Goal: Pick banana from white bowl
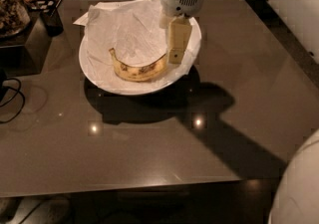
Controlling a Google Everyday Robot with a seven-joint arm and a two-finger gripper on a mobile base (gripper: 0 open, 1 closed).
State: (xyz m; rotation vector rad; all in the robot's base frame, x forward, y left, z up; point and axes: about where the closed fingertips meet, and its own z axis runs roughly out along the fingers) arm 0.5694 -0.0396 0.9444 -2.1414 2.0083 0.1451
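A curved yellow banana (137, 70) with brown speckles lies in the front half of the white bowl (99, 76), which is lined with crumpled white paper. The bowl stands on the brown table (149, 143). My gripper (175, 57) hangs down from its white wrist over the right part of the bowl. Its cream fingertip is right at the banana's right end, touching or just above it. The far finger is hidden behind the near one.
A dark box (30, 44) with a small dark cup (51, 20) stands at the table's left back. A black cable (12, 98) loops at the left edge. My white body (299, 183) shows at the bottom right corner.
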